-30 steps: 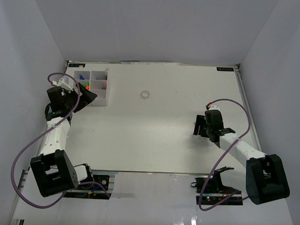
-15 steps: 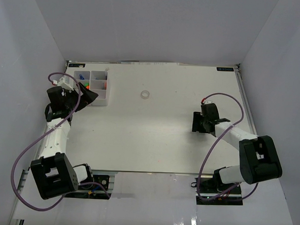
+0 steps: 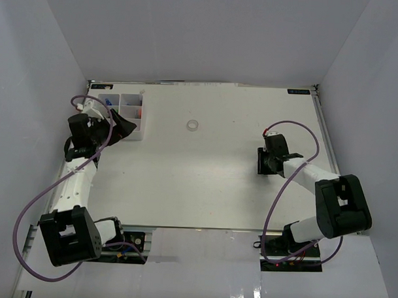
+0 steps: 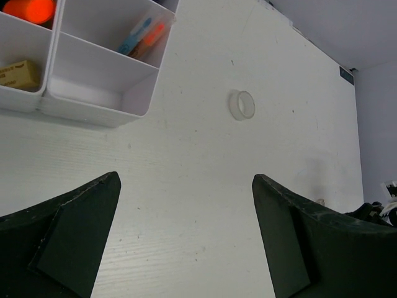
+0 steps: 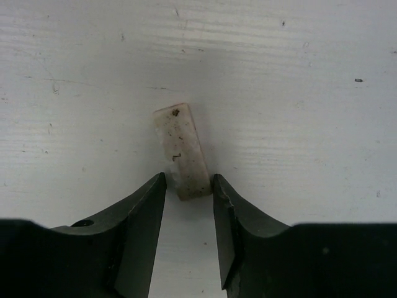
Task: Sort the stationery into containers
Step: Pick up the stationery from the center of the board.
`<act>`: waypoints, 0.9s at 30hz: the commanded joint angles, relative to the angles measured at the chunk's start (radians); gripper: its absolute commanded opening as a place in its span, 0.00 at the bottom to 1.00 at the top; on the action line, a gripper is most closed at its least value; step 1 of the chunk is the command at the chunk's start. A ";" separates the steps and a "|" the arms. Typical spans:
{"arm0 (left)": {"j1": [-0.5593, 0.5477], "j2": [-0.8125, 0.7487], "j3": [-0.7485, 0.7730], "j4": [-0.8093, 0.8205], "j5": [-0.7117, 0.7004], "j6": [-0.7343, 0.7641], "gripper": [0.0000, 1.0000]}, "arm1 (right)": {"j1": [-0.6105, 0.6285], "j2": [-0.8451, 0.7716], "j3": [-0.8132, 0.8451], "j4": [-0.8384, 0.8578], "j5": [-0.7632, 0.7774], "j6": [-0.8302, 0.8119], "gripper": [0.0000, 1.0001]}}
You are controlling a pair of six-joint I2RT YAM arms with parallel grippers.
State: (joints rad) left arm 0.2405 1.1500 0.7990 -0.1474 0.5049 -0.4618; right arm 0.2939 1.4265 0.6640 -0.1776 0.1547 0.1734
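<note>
Right wrist: straddles near end of white eraser [image 5: 180, 146] with right gripper [image 5: 188, 180], cannot tell if pinched; holds left gripper [image 4: 186, 180] wide open.

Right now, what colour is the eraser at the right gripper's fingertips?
The eraser is off-white with small dark specks; the right wrist view shows it best.

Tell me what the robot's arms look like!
The left arm and the right arm are white tubes joined by chunky black blocks. A purple cable loops off each one. The left gripper and the right gripper each have two black, wedge-shaped fingers.
</note>
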 commanded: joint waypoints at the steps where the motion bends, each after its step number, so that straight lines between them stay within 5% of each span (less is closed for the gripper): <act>1: -0.044 -0.044 0.002 0.014 0.006 0.018 0.98 | 0.033 0.038 0.028 -0.033 -0.055 -0.009 0.41; 14: -0.305 -0.052 -0.007 -0.003 0.072 -0.083 0.98 | 0.189 -0.056 -0.001 0.039 -0.027 -0.057 0.21; 27: -0.725 0.050 0.104 0.045 -0.041 -0.225 0.95 | 0.421 -0.362 -0.104 0.516 -0.250 -0.083 0.18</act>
State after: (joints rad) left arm -0.4213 1.1748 0.8448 -0.1398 0.5129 -0.6487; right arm 0.6983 1.0996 0.5655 0.1593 -0.0166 0.1120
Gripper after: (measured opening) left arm 0.960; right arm 0.294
